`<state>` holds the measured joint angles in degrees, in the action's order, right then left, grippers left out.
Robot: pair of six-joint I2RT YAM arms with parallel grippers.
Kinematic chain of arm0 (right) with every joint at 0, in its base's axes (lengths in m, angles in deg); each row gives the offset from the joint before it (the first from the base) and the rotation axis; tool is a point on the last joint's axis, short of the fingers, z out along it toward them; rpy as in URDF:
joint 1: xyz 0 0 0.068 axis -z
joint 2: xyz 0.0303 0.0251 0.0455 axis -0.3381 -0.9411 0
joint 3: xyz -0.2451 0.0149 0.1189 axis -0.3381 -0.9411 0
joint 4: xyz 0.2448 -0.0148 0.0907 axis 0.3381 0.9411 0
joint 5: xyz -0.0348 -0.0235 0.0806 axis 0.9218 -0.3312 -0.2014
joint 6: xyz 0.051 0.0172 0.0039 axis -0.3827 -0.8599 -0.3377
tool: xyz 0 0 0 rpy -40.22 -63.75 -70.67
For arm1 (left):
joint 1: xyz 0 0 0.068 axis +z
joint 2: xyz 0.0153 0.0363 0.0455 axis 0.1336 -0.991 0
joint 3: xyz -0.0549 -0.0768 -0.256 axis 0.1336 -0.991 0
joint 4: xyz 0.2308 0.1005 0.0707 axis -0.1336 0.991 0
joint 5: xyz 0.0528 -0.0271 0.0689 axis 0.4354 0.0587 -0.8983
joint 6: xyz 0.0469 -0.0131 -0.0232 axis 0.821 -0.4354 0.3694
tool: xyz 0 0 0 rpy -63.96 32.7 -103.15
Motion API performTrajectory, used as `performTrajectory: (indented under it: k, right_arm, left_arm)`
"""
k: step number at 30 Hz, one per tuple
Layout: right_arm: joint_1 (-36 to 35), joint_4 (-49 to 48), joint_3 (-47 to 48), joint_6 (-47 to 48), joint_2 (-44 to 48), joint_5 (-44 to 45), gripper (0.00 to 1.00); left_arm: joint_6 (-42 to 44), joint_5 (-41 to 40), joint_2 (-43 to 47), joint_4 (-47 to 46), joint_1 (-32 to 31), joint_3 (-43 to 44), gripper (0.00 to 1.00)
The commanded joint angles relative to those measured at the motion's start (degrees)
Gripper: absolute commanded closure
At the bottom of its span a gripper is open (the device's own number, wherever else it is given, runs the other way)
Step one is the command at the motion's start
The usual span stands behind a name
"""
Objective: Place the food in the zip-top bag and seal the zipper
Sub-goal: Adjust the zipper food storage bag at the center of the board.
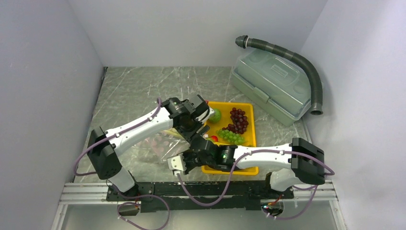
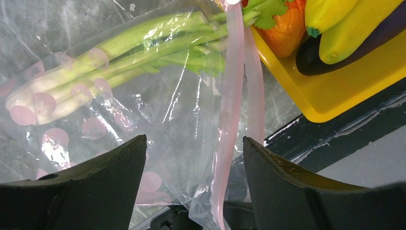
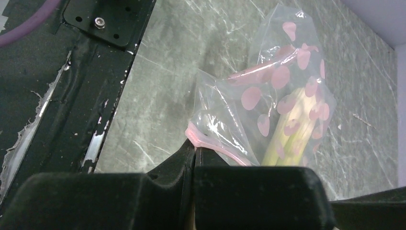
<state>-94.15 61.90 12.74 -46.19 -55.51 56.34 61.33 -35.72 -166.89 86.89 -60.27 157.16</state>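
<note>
From above, the left gripper (image 1: pixel 202 114) hangs at the left rim of the yellow tray (image 1: pixel 244 170), and this view does not show how its jaws stand. The right gripper (image 1: pixel 175 163) reaches across to the tray's near-left corner, low over the marbled table (image 1: pixel 139 91). The zip-top bag (image 1: pixel 152 146) lies on the table just left of the tray, partly under both arms. Dark red grapes (image 1: pixel 238 120) and green grapes (image 1: pixel 230 135) lie in the tray, and a lidded box (image 1: pixel 273 86) and a grey hose (image 1: pixel 306 67) sit at the far right.

In the left wrist view, the left gripper's fingers (image 2: pixel 95 182) are spread wide and grasp nothing. Beyond them lies the bag with the green leafy stalks (image 2: pixel 119 52) inside, their leafy ends reaching up to the mouth. The zipper (image 2: pixel 230 110) runs down the middle of the view as two pink strips, slightly parted. To its right, a corner of the tray holds yellow bananas (image 2: pixel 354 21), a purple eggplant (image 2: pixel 311 60) under them, and an orange-red pepper (image 2: pixel 285 31).

In the right wrist view, the right gripper's fingers are pressed together, clamped on the zipper at one corner of the bag. The bag rises crinkled from the pinch; it is printed with pink dots and the stalks show through it. A black rail (image 3: pixel 72 96) borders the table on the left.
</note>
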Motion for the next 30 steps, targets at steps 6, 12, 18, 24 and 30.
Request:
performTrajectory:
  k: [6, 12, 18, 24, 30]
  right_arm:
    - [-0.23, -3.35, 1.94, -1.09, -1.18, 0.57, 1.0]
    - [-0.66, -4.36, 1.78, -1.24, -1.48, 0.78, 1.0]
    - [-0.84, -5.3, 1.04, -1.32, -1.25, 1.34, 1.0]
    - [-0.84, -5.99, 0.38, -1.58, -0.76, 1.46, 1.0]
    - [-1.02, -6.54, 0.04, -1.76, -0.26, 1.45, 1.0]
  left_arm:
    - [0.39, -5.46, -3.12, 3.14, -3.41, 4.94, 0.23]
    - [0.28, -5.98, -5.15, 4.1, -4.24, 5.78, 0.22]
    - [-0.15, -9.42, -8.61, 6.65, -5.58, 7.12, 0.24]
    - [-0.9, -14.32, -11.46, 8.8, -7.33, 8.58, 0.29]
    - [-1.18, -16.84, -14.01, 11.28, -8.22, 9.65, 0.44]
